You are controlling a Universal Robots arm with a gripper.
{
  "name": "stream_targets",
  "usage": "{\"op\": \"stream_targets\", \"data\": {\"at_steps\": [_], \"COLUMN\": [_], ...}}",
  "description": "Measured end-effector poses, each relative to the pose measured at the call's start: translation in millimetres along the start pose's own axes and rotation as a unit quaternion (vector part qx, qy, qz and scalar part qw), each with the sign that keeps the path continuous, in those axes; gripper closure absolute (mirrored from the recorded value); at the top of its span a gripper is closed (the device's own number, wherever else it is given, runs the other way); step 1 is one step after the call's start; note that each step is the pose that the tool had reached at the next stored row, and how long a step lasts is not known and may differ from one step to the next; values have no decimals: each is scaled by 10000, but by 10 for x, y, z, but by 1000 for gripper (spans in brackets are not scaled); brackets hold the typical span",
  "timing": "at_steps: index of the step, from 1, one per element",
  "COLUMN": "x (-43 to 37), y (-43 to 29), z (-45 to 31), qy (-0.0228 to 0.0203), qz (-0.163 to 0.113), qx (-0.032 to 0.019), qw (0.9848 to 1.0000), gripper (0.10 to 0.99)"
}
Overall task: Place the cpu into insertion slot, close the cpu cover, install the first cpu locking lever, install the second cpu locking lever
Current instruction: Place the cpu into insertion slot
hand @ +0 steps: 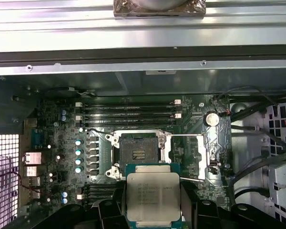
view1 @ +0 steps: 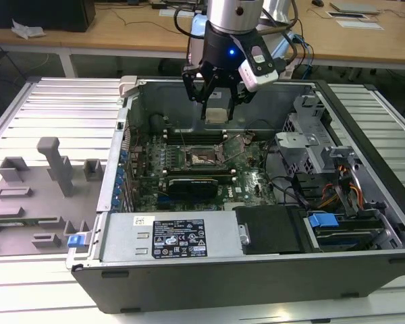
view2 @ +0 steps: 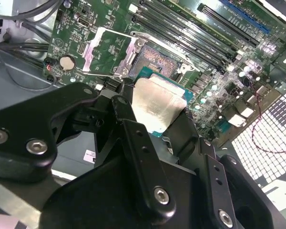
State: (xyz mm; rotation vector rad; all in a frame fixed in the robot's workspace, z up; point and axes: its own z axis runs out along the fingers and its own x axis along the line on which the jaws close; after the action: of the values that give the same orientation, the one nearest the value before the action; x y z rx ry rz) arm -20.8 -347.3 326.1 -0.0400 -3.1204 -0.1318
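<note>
Open computer case [view1: 256, 283] on a slatted metal counter [view1: 54, 108]. Mid-case, on the green motherboard [view1: 253, 182], the insertion slot [view1: 201, 158] lies bare, with the cpu cover [hand: 213, 160] swung open beside it. Higher up, towards the far wall, the tool [view1: 217, 111] hangs clenched on the cpu [hand: 153, 197], which is held flat and clear of the board.

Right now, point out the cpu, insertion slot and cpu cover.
cpu [hand: 153, 195]: first wrist view, centre of metal top.
insertion slot [hand: 138, 153]: first wrist view, centre of contact field.
cpu cover [hand: 212, 152]: first wrist view, outer frame bar.
</note>
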Motion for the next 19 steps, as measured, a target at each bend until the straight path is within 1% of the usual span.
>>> {"op": "stream_targets", "data": {"at_steps": [7,12,13,19], "x": [-1,3,9,58], "y": [-6,-14,-17,-28], "z": [67,168,196,306], "qy": [0,-2,-3,-14], "qz": [0,1,0,-1], "qx": [12,13,13,13], "qw": [10000,10000,10000,10000], "gripper": [545,545,545,545]}}
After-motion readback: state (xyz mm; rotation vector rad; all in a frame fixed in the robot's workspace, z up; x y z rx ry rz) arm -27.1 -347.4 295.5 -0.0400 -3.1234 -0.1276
